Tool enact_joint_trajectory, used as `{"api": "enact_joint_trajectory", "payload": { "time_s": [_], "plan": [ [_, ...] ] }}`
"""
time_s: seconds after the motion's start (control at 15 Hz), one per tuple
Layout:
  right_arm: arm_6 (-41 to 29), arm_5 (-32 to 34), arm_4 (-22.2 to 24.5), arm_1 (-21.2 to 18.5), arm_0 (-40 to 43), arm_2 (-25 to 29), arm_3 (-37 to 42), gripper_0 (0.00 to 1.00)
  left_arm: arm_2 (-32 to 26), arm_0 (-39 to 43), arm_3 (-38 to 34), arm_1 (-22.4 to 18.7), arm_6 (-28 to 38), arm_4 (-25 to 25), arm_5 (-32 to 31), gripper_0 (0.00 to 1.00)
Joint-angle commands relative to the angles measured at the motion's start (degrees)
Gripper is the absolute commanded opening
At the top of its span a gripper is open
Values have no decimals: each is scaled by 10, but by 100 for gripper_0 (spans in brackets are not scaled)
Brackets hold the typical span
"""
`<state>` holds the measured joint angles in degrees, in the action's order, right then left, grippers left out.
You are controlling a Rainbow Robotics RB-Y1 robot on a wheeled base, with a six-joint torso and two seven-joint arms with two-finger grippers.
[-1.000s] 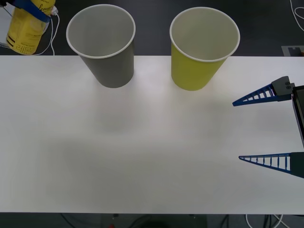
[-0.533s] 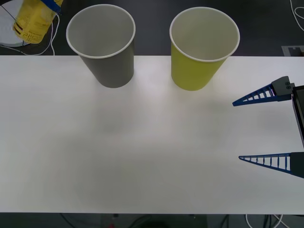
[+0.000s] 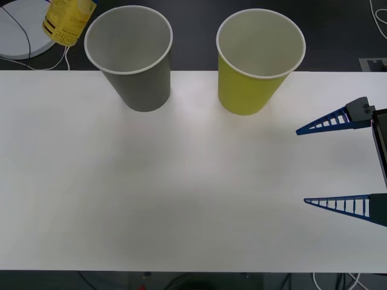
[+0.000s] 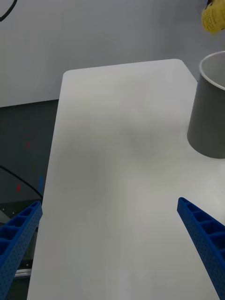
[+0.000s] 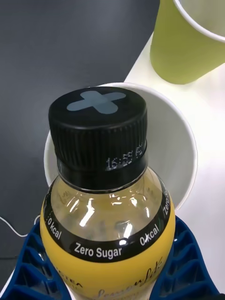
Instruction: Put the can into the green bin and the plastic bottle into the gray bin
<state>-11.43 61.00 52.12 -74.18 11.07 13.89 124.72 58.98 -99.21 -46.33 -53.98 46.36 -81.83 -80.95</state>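
Note:
The plastic bottle (image 3: 66, 21), yellow with a black cap, hangs in the air just left of the gray bin's (image 3: 142, 87) rim, beyond the table's far edge. In the left wrist view my left gripper (image 5: 108, 276) is shut on the plastic bottle (image 5: 105, 211), its blue fingers (image 5: 28, 262) on both sides of the label. The gray bin's white mouth (image 5: 187, 140) lies right behind the cap. The green bin (image 3: 248, 90) stands upright to the right of the gray one. My right gripper (image 3: 332, 163) stays open over the table's right side, holding nothing. The can is out of view.
Both bins stand at the far edge of the white table (image 3: 181, 181). A white disc and cable (image 3: 18, 30) lie on the dark floor beyond the far left corner. The right wrist view shows the gray bin (image 4: 211, 117) and the bottle (image 4: 213, 18) beyond bare tabletop.
My left gripper has carried the bottle rightward from the far left corner to beside the gray bin's rim. The right arm has not moved.

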Motion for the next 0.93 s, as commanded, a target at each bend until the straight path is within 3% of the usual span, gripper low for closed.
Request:
{"api": "enact_joint_trajectory", "payload": {
  "time_s": [0.07,0.6,0.93],
  "plan": [
    [0,0,0,0,0,0,0,100,0,-7,33,28,-5,-5,2,0],
    [0,0,0,0,0,0,0,100,0,-13,70,85,-8,-24,13,0],
    [0,0,0,0,0,0,0,100,0,-13,76,97,-6,-24,18,0]
  ]
}}
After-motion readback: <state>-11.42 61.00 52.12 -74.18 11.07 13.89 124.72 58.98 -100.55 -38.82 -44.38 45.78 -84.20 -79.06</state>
